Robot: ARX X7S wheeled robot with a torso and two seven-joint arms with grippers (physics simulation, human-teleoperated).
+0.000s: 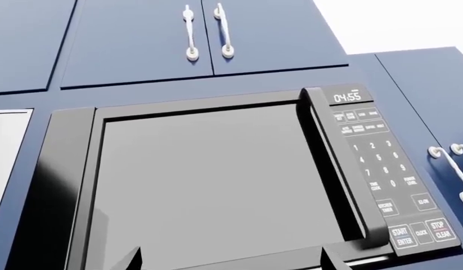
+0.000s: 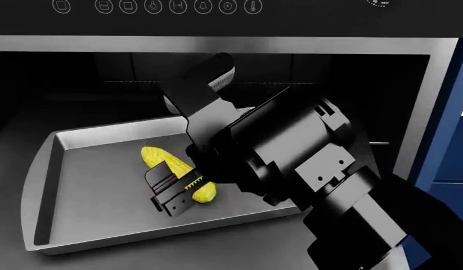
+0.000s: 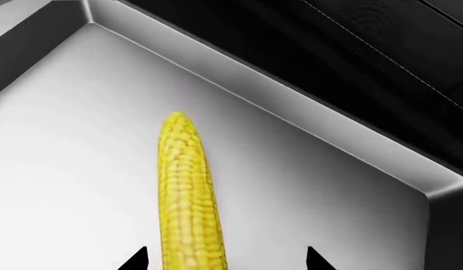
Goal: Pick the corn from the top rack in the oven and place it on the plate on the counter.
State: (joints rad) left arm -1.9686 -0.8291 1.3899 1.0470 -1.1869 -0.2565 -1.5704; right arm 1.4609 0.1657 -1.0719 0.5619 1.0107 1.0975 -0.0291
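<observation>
On tray [image 2: 89, 185]: 1 corn [image 2: 165, 160]

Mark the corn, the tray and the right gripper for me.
corn [image 3: 188, 191]: right wrist view, mid-cob.
tray [image 2: 89, 169]: head view, bare floor left of the corn.
right gripper [image 2: 188, 183]: head view, between the fingertips, over the corn.

The microwave [image 1: 216, 185] in the left wrist view has a clock display [image 1: 347, 97] reading 04:55. Its keypad [image 1: 381, 163] carries digits, of which 2, 3, 5, 6, 8, 9 and 0 can be made out. Lower buttons read START ENTER [image 1: 401, 236], CLOCK [image 1: 422, 232] and STOP CLEAR [image 1: 440, 229]; other button labels are too small to read. The oven's control strip [image 2: 216, 14] in the head view shows only round white icons [image 2: 152, 6], no words.
</observation>
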